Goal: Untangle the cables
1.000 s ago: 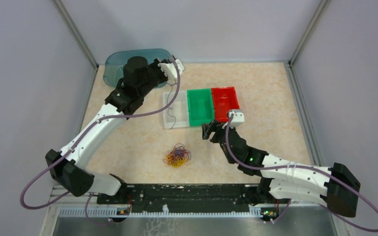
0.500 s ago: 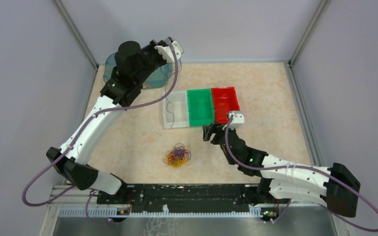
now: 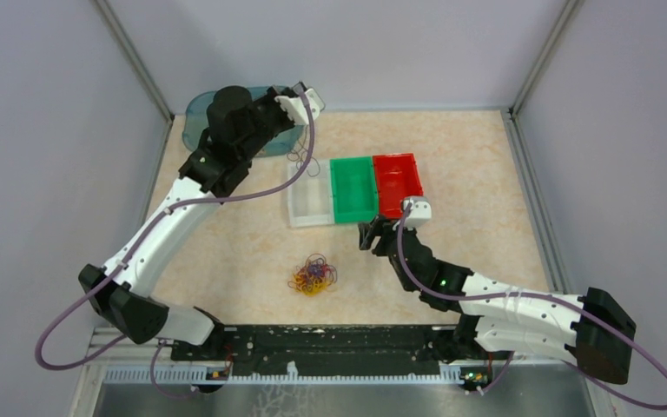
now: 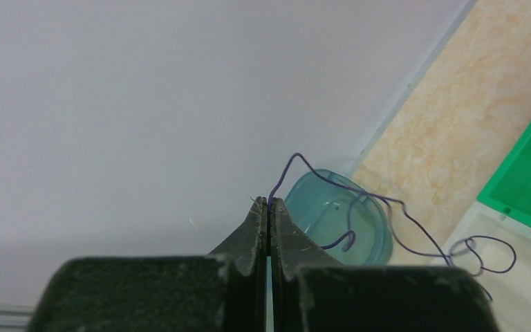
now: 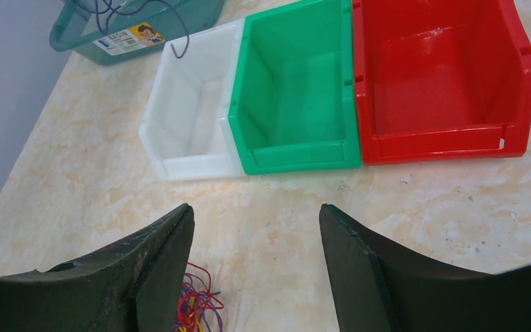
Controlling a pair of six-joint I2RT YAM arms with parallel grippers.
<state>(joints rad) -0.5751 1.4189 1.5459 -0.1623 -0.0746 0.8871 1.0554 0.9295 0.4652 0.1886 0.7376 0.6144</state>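
A small tangle of red, yellow and purple cables (image 3: 313, 276) lies on the table in front of the bins; its edge also shows as a clump (image 5: 193, 308) by my right gripper's left finger. My left gripper (image 3: 299, 90) is raised at the back, shut on a single thin purple cable (image 4: 387, 204). That purple cable (image 3: 298, 159) curls down toward the white bin's far edge. The left gripper (image 4: 268, 202) pinches it at the very tips. My right gripper (image 3: 366, 234) hovers open just before the green bin, and this right gripper (image 5: 256, 211) holds nothing.
Three bins stand in a row: white bin (image 3: 310, 204), green bin (image 3: 353, 187), red bin (image 3: 398, 181). A teal tub (image 3: 198, 111) sits at the back left corner, partly hidden by the left arm. Grey walls enclose the table on three sides.
My left arm has lifted the purple cable out of the white bin. The right gripper has barely moved.
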